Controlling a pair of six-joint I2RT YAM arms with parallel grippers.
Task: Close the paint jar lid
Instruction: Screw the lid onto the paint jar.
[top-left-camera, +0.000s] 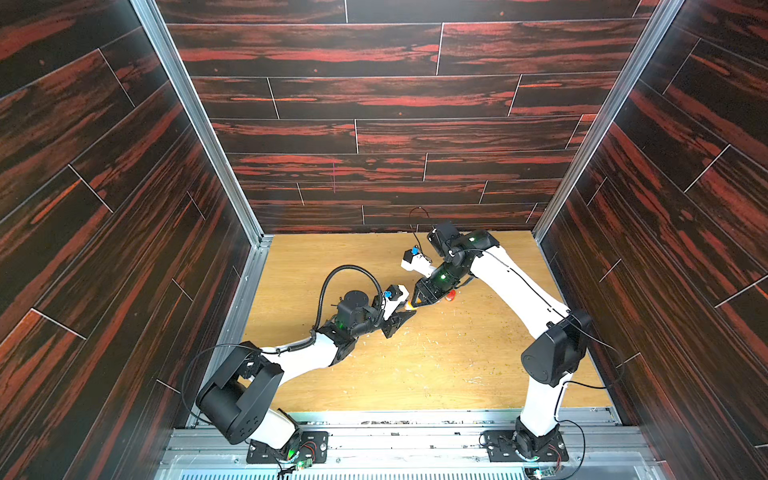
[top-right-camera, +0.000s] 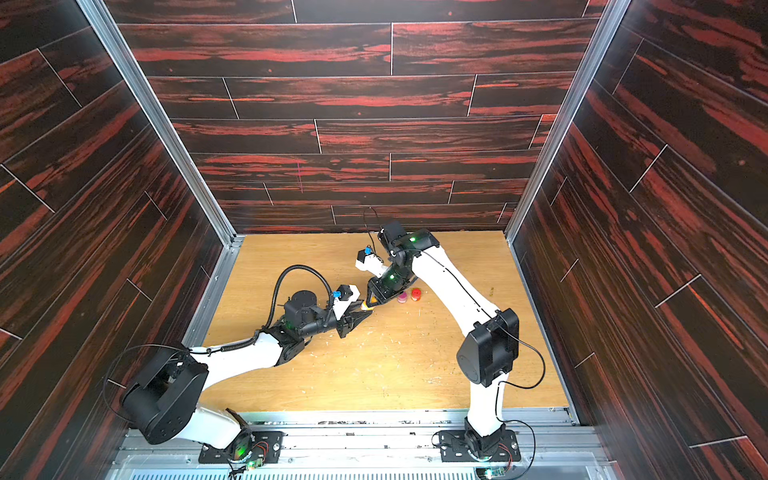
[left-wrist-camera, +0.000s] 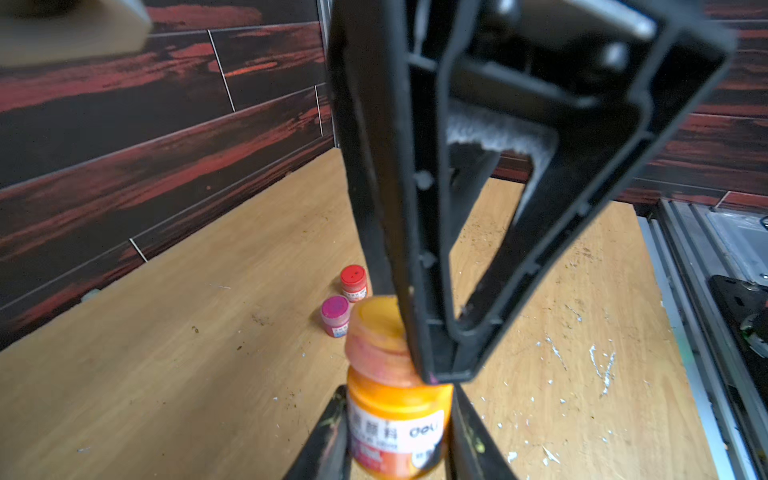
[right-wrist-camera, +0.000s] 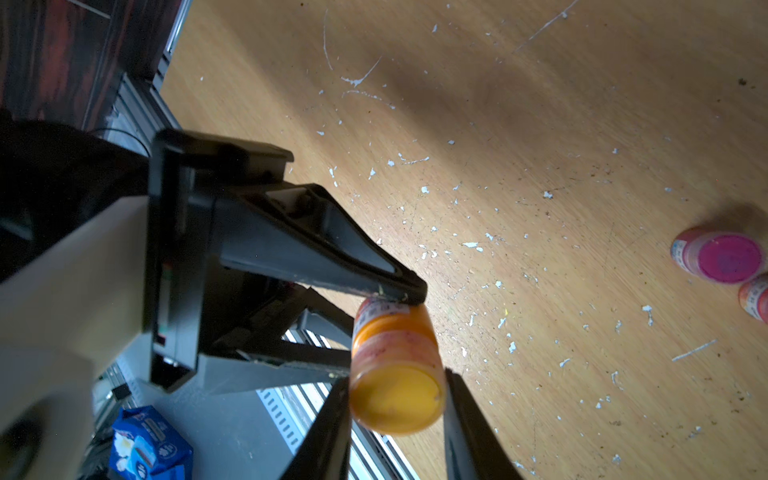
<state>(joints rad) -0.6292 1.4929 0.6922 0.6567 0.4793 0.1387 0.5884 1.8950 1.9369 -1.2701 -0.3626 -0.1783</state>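
While the left gripper (left-wrist-camera: 398, 415) pinches the orange plastic paint jar (right-wrist-camera: 388, 323) by its labelled body, the right gripper (right-wrist-camera: 397, 386) clamps the yellow-topped round lid (left-wrist-camera: 376, 332) seated on its neck, mid-way across the scuffed wooden tabletop (top-left-camera: 415, 365), near a small pink-capped jar (top-right-camera: 402, 297).

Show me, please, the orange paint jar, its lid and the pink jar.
orange paint jar (left-wrist-camera: 395, 428), left wrist view, on its white label.
lid (left-wrist-camera: 378, 322), left wrist view, on its top face.
pink jar (left-wrist-camera: 335, 309), left wrist view, on its cap.

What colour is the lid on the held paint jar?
Yellow-orange lid, like its jar; clearest in the right wrist view.
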